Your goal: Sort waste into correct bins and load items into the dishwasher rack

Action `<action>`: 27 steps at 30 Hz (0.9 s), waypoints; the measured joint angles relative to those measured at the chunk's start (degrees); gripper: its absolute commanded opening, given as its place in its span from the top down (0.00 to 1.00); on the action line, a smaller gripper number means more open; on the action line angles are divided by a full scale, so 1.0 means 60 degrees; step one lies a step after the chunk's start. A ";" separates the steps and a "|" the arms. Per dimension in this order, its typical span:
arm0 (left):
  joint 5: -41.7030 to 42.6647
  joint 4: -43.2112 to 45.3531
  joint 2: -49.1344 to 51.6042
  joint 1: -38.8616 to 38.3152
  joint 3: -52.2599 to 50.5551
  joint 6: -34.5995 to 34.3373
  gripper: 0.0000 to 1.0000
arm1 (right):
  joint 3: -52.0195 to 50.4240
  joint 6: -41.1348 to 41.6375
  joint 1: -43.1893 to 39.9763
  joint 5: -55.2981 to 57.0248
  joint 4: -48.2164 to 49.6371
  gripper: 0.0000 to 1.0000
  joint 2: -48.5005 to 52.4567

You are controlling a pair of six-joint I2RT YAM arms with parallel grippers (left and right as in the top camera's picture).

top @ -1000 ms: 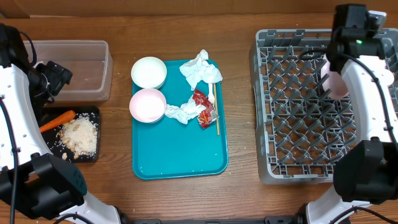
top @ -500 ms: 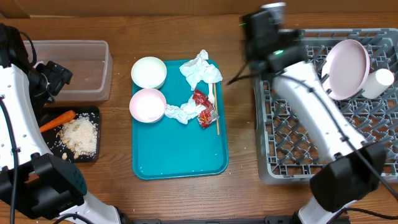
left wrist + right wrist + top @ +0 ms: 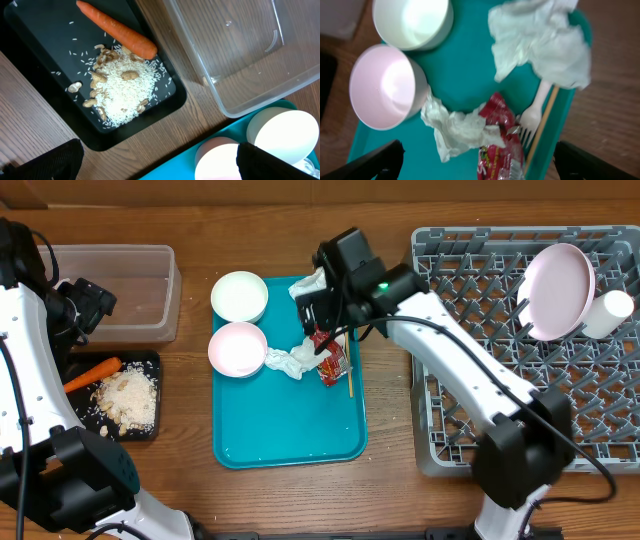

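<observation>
On the teal tray (image 3: 290, 430) sit a white bowl (image 3: 239, 296), a pink bowl (image 3: 237, 348), two crumpled napkins (image 3: 290, 361), a red wrapper (image 3: 331, 360) and a chopstick (image 3: 349, 375). My right gripper (image 3: 325, 315) hovers open over the wrapper (image 3: 497, 140) and a white fork (image 3: 532, 117), holding nothing. A pink plate (image 3: 556, 278) and a white cup (image 3: 610, 312) stand in the grey dishwasher rack (image 3: 470, 380). My left gripper (image 3: 160, 165) is open and empty above the table between the black tray (image 3: 40, 55) and the clear bin.
A clear plastic bin (image 3: 130, 290) stands at the back left. The black tray (image 3: 142, 360) in front of it holds a carrot (image 3: 92, 373) and a heap of rice and peanuts (image 3: 128, 398). Bare wood lies between tray and rack.
My right arm has swung left from the rack to above the teal tray. Its jaws opened, and the pink plate now stands in the rack. The left arm has not moved.
</observation>
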 measured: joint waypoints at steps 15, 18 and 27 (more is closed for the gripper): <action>-0.0004 0.0000 0.0000 0.0000 0.0000 0.0000 0.00 | -0.0127 0.0390 0.0211 -0.1698 -0.0080 0.00 0.1162; 0.0000 0.0000 0.0000 0.0000 0.0000 0.0000 0.00 | -0.0127 0.0390 0.0550 -0.1829 0.0565 0.00 0.1162; 0.0000 0.0000 0.0000 0.0000 0.0000 0.0000 0.00 | -0.0131 0.1384 0.2124 -0.0823 0.2120 0.00 0.1166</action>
